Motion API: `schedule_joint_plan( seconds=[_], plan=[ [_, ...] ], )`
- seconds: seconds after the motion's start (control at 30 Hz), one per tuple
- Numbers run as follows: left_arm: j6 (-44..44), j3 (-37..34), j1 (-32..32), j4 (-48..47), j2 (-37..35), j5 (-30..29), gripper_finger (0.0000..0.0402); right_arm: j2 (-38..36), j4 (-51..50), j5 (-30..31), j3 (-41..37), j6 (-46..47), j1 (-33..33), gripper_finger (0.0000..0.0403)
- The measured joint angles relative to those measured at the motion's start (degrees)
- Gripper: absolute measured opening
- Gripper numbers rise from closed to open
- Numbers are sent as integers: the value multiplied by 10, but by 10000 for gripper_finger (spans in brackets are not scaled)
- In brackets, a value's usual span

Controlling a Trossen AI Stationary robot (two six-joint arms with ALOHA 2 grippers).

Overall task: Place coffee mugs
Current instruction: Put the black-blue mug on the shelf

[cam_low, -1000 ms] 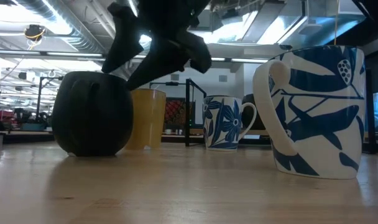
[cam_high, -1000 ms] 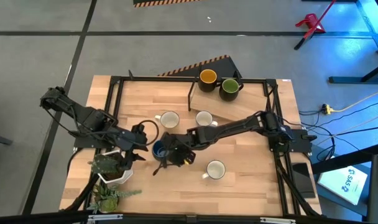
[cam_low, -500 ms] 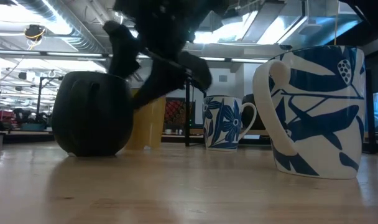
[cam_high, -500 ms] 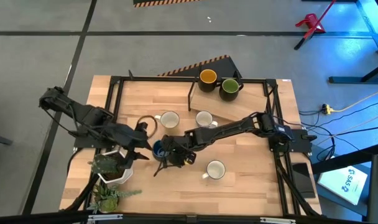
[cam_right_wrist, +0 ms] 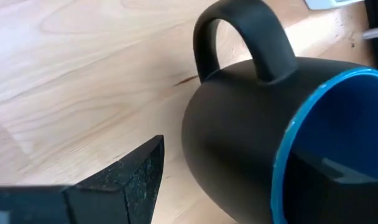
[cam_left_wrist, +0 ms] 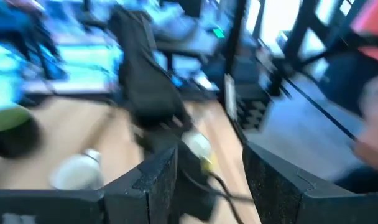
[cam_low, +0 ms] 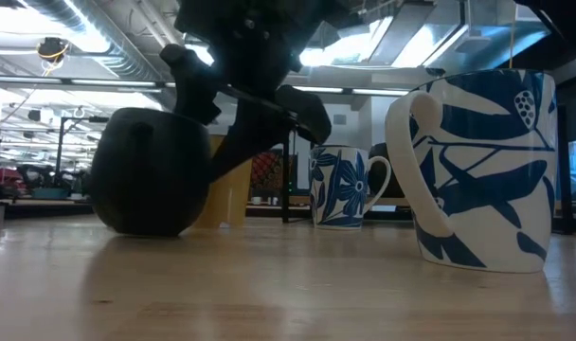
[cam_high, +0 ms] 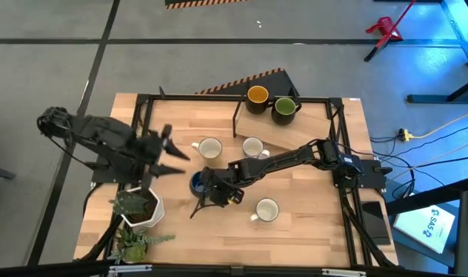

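Observation:
The dark mug with the blue inside (cam_high: 195,183) stands mid-table, and the right wrist view shows it (cam_right_wrist: 239,124) with its handle (cam_right_wrist: 239,37) turned away from the fingers. My right gripper (cam_high: 206,191) is open at its mouth. One finger (cam_right_wrist: 124,177) stands outside the wall and the other (cam_right_wrist: 329,177) inside the blue hollow. My left gripper (cam_high: 175,151) is open and holds nothing, raised over the table's left part. Three white mugs (cam_high: 209,148) (cam_high: 253,146) (cam_high: 266,209) rest on their bases. The yellow-inside mug (cam_high: 257,95) and the olive mug (cam_high: 285,108) stand at the far edge. My right gripper straddles the blue-lined mug's wall near the rim (cam_right_wrist: 282,168), one finger inside and one outside, slanting down from the table's right. A narrow gap shows beside the outer finger. Whether the inner finger touches the wall cannot be told. The mug's underside rests on the table.
A white hexagonal plant pot (cam_high: 144,212) with greenery sits at the near left corner. A black frame (cam_high: 142,115) borders the table. In the low view, leaf-patterned white mugs (cam_low: 487,170) (cam_low: 343,185) stand close by. Bare wood lies along the near edge, right of centre.
My left gripper has drawn away from the blue-lined mug a little toward the table's far side and risen. My right gripper has stayed at the mug's mouth, and in the low view the mug has shifted a little along the table.

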Motion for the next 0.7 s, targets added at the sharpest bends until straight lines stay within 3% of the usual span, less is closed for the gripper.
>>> schedule_joint_plan(
  seconds=[0.23, 0.53, 0.63, 0.7],
  plan=[
    [26, 0, 47, 77, -48, -61, 177, 0, -10, 35, 0, 37, 0, 222],
    [3, 1, 86, 203, -77, -73, 177, 1, -51, 45, -1, 64, 1, 80],
    [10, 1, 87, 203, -76, -83, 177, 2, -74, 48, -2, 80, 0, 21],
    [7, 1, 89, 192, -76, -106, 177, 2, -83, 55, -2, 94, 0, 12]
  ],
)
